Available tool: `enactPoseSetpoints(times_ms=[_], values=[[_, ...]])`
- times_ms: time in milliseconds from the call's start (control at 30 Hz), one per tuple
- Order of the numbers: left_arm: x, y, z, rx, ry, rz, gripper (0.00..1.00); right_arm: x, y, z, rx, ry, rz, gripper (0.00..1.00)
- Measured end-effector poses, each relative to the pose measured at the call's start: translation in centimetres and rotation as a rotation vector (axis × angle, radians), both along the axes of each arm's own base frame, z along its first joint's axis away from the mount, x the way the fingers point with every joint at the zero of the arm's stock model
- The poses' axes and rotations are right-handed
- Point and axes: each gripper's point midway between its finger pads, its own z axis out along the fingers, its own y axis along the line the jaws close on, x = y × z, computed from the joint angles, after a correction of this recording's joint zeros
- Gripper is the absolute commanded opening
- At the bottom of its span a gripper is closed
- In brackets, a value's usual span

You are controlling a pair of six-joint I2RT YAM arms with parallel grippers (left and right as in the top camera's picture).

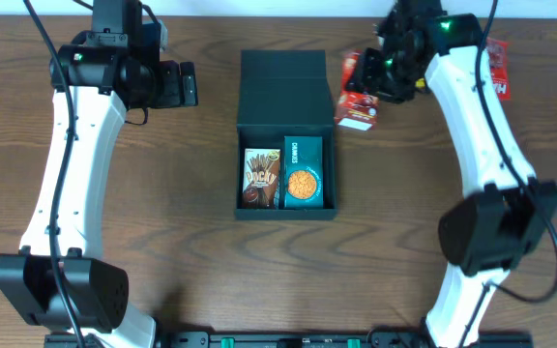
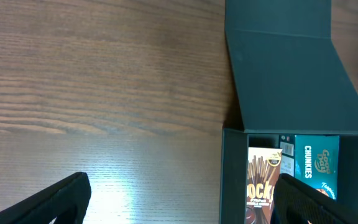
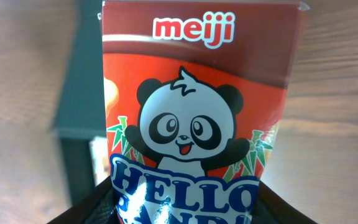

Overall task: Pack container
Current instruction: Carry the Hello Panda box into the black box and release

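Note:
The dark teal-black container (image 1: 285, 132) lies open at the table's middle with its lid flap folded back. Inside are a brown Pocky box (image 1: 260, 178) and a teal cookie box (image 1: 304, 173). The container also shows in the left wrist view (image 2: 291, 81), as do the Pocky box (image 2: 263, 180) and the cookie box (image 2: 316, 163). My right gripper (image 1: 387, 79) is shut on a red Hello Panda box (image 1: 358, 92), held just right of the lid; the box fills the right wrist view (image 3: 201, 106). My left gripper (image 1: 184, 85) is open and empty, left of the lid.
A red snack packet (image 1: 497, 66) lies at the far right behind the right arm. Bare wooden table (image 1: 162, 193) lies left and right of the container.

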Motion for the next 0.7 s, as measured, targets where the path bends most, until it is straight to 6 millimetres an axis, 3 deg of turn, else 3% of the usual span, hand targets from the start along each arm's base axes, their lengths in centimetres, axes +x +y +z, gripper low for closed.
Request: enactPoseSetpoints(times_ms=[100, 267, 367, 500, 700], values=[[0.0, 0.0, 0.0, 0.002, -0.001, 0.001, 0.95, -2.9, 3.2, 1.0, -0.008, 0.027, 0.092, 0.44], [0.0, 0.1, 0.0, 0.003, -0.001, 0.003, 0.95, -5.9, 6.8, -2.1, -0.09, 0.112, 0.204, 0.41], [0.1, 0.2, 0.0, 0.01, -0.002, 0.006, 0.95, -7.3, 7.6, -4.6, -0.134, 0.176, 0.233, 0.41], [0.1, 0.3, 0.0, 0.016, -0.002, 0.009, 0.95, -9.5, 6.8, -7.9, -0.191, 0.291, 0.202, 0.38], [0.1, 0.5, 0.0, 0.023, -0.002, 0.013, 0.95, -10.5, 6.0, -10.1, -0.226, 0.349, 0.134, 0.8]])
